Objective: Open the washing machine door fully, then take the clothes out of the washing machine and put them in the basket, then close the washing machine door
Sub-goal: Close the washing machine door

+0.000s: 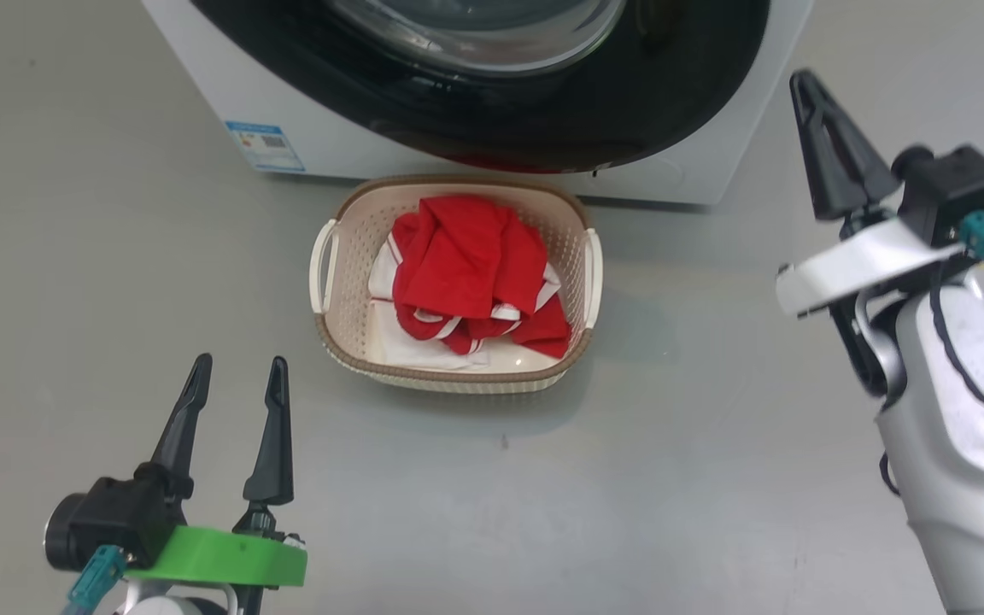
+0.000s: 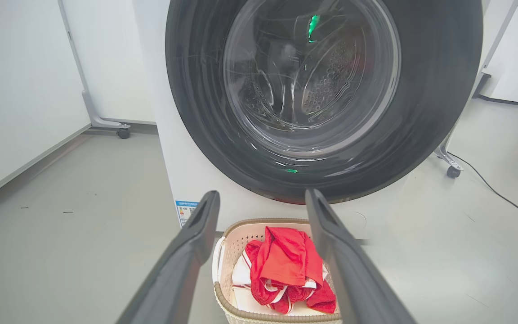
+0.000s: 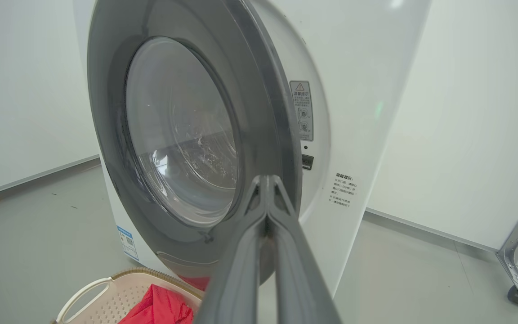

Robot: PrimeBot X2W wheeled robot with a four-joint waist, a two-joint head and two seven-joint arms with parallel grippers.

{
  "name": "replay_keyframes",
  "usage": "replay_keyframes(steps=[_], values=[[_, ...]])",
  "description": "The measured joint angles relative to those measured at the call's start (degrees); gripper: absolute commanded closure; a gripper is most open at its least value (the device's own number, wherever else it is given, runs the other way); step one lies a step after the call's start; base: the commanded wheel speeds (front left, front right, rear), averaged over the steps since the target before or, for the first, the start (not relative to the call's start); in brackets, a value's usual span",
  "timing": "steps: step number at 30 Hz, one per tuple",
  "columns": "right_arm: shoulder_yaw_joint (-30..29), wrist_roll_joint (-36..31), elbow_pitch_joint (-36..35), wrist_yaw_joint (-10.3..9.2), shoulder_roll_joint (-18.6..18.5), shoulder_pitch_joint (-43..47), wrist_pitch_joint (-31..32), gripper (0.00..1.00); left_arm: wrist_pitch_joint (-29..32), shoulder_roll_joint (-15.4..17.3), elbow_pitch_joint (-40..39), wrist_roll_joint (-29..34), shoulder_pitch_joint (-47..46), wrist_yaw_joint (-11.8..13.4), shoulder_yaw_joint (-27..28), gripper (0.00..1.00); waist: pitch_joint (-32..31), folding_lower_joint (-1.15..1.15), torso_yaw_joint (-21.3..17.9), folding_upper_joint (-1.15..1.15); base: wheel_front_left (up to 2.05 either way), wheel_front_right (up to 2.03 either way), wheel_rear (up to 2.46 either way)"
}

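step in hand: closing the door, judged the last step. the clothes (image 1: 466, 273) lie heaped in the basket (image 1: 458, 382), which stands on the floor just in front of the washing machine (image 1: 330, 158), below the washing machine door (image 1: 680, 94).

left gripper (image 1: 240, 363): fingers spread, nothing held, apart from the basket on its right.

right gripper (image 1: 804, 81): fingers pressed together, nothing between them, raised beside the door's right edge.

next move, as judged: the door rim is to be pushed on its latch side by the closed right fingers until the latch catches. the push should be directed squarely at the machine face, since the glossy rim may let the tip slide off.

view differences:
- the left wrist view is taken head-on. there the door looks shut, and the drum (image 2: 331, 90) seen through the glass appears empty, though reflections leave this uncertain.
- the right wrist view is taken obliquely. a warning label (image 3: 301, 110) and a dark latch slot (image 3: 307, 161) are seen uncovered on the white face beside the door's edge, so the door is judged not quite latched.
- whether the fingertip touches the rim cannot be told.
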Motion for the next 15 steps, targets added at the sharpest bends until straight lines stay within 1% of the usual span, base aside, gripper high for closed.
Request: replay_keyframes(steps=[7, 10, 15], values=[[0.4, 0.4, 3.0, 0.52, -0.1, -9.0, 2.2, 1.00, -0.2, -0.8, -0.1, 0.0, -2.4, -0.5, -0.2, 0.00, 3.8, 0.00, 2.9, 0.00, 0.00, 0.00, 0.00], [0.6, 0.5, 4.4, 0.54, -0.4, -12.1, 2.8, 1.00, -0.2, -1.1, -0.1, 0.0, -3.4, -1.0, -0.1, 0.00, 5.3, 0.00, 4.0, 0.00, 0.00, 0.00, 0.00], [0.3, 1.6, 6.7, 0.96, 0.0, -16.7, 3.3, 1.00, -0.2, -1.4, -0.1, 0.0, -4.6, -1.0, 0.8, 0.00, 7.6, 0.00, 5.4, 0.00, 0.00, 0.00, 0.00]])
